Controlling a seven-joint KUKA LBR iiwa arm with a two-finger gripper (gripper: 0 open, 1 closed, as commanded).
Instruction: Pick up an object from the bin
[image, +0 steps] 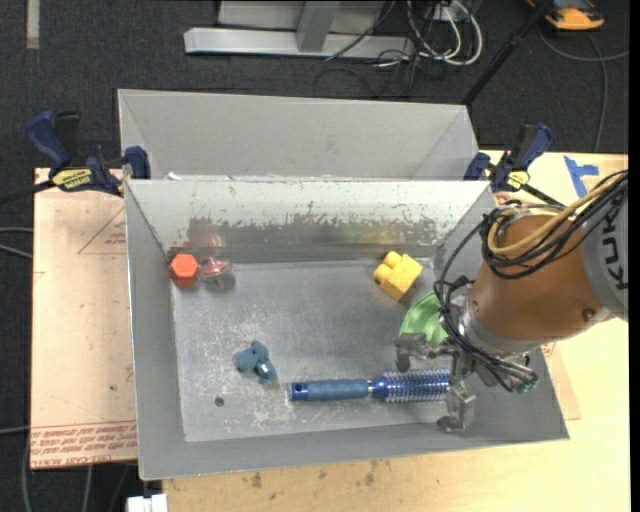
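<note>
Nothing's picked up yet, going by the camera view: the blue hairbrush (370, 389) lies flat on the bin (300, 320) floor by the front wall. The jaws look spread, one on either side of its bristly head, not closed on it. I'd say squeeze and lift are still to do. It looks like hard plastic with a smooth round handle. Behind its head sit a crumpled green thing (420, 318) and a blocky yellow piece (397, 274).

A blue hairbrush (365, 389) lies flat on the floor of the bin (320, 320), close to the front wall and running along it. Its smooth handle points left. Its bristled head, at the right, sits between the spread fingers of the gripper (432, 383).
</note>
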